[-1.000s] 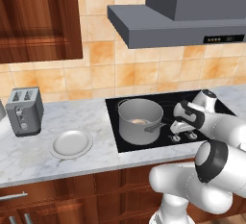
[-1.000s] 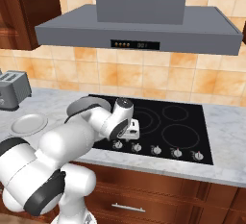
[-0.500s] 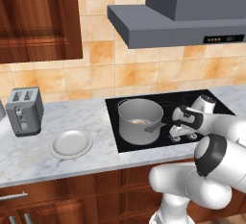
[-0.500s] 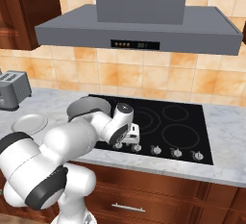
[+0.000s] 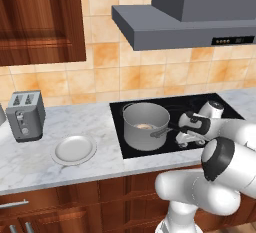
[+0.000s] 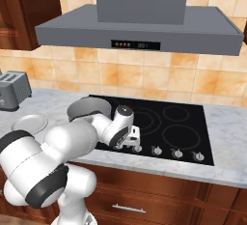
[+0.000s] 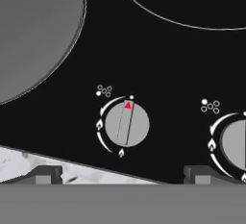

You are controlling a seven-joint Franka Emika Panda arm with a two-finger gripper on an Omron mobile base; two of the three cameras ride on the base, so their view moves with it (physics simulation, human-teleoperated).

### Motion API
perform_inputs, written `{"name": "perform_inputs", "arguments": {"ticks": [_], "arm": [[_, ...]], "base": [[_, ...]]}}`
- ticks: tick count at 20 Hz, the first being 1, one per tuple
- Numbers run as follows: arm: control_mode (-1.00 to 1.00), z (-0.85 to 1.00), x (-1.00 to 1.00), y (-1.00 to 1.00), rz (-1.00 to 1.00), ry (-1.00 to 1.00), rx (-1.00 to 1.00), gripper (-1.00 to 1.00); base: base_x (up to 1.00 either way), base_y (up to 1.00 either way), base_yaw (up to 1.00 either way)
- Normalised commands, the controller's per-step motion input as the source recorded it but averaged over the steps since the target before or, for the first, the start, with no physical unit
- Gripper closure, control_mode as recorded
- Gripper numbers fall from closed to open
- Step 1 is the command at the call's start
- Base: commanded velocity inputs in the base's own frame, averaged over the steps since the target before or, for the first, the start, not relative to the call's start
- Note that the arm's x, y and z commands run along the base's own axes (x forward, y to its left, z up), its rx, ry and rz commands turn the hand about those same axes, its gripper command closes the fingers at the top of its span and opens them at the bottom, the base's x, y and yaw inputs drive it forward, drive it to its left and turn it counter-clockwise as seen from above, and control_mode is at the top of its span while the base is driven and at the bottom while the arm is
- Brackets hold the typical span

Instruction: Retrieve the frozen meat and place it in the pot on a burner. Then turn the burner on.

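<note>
The grey steel pot [image 5: 146,127] stands on the left side of the black cooktop [image 5: 172,107] and covers the burner under it. Inside it lies the frozen meat [image 5: 145,126], a small reddish piece. My gripper [image 5: 187,138] hangs low just right of the pot's stubby handle, over the row of knobs at the cooktop's front edge, also at gripper [image 6: 130,139]. In the hand view the open gripper [image 7: 122,175] is centred on a silver knob [image 7: 127,124] whose red mark points up. The two fingertips [image 7: 44,174] stand wide on either side of it, touching nothing. The pot [image 7: 29,26] shows at upper left.
A second knob [image 7: 235,141] sits to the right, with more knobs [image 6: 177,153] along the front edge. A white plate [image 5: 74,149] and a grey toaster [image 5: 25,114] stand on the marble counter to the left. The range hood [image 5: 185,24] hangs above.
The hand has come down and forward toward the knob row at the cooktop's front. The jaws stayed open. Pot and meat have not moved.
</note>
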Motion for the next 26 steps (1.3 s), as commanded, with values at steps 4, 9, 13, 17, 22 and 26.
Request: {"name": "perform_inputs", "arguments": {"ticks": [4, 9, 13, 17, 22, 26], "arm": [[-1.0, 0.0, 0.09, 0.0, -0.04, 0.0, 0.0, -1.0], [-1.0, -0.07, 0.2, 0.0, -0.04, 0.0, 0.0, -1.0], [-1.0, -0.11, 0.13, 0.0, -0.04, 0.01, 0.0, -1.0], [-1.0, -0.15, 0.11, 0.0, -0.04, 0.0, 0.0, -1.0], [-1.0, -0.15, 0.05, 0.0, -0.04, 0.0, 0.0, -1.0], [-1.0, -0.13, 0.03, 0.0, -0.03, 0.0, 0.0, -1.0]], "base": [[0.0, 0.0, 0.0], [0.0, 0.0, 0.0], [0.0, 0.0, 0.0], [0.0, 0.0, 0.0], [0.0, 0.0, 0.0], [0.0, 0.0, 0.0]]}}
